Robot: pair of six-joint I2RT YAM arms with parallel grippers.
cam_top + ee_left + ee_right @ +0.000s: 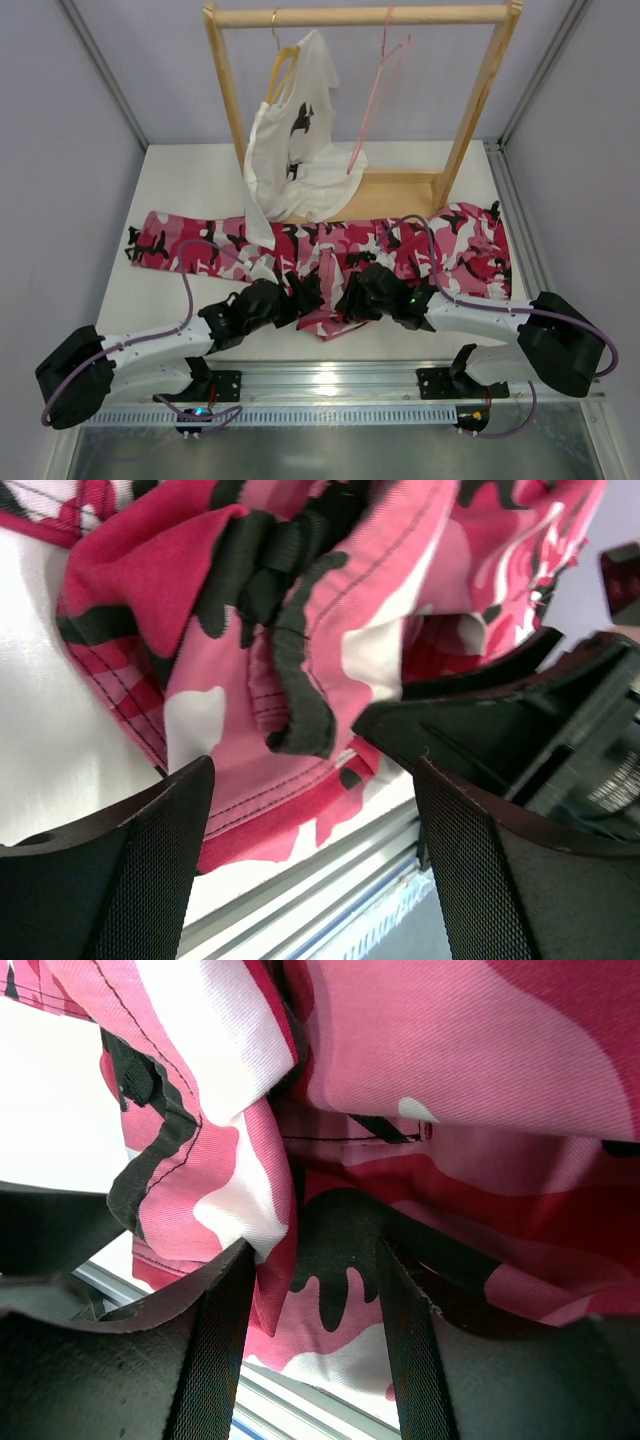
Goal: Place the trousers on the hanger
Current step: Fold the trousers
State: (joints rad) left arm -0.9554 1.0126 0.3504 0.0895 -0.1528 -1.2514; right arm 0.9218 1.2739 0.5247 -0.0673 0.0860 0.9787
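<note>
Fingers (140,880) of the left gripper (303,292): standing wide apart, nothing clamped; a bunched fold of cloth lies just ahead of them, at the near edge of the table (180,190).

Fingers (215,1360) of the right gripper (352,290): part open at a fold of the trousers (330,245), not clamped on it, with a gap left between them.

Trousers: pink, white and black camouflage, lying lengthwise across the table in front of the rack (360,16), not on the hanger. Both grippers are at the middle of the near edge, close to each other.

Hanger (375,110): thin pink wire, hooked on the top bar of the rack, right of centre, bare, well apart from the trousers.

Step in hand, by my reckoning: taking hold of the trousers, with neither side gripped yet. Hanging has not begun.

Next move calls for: the fingers of both grippers to close on the folds before them, so the cloth can be lifted by both arms without sagging and brought to the hanger.

Containers: none seen. The rack also carries a white T-shirt (290,150) on a wooden hanger (283,65), left of the pink one.
</note>
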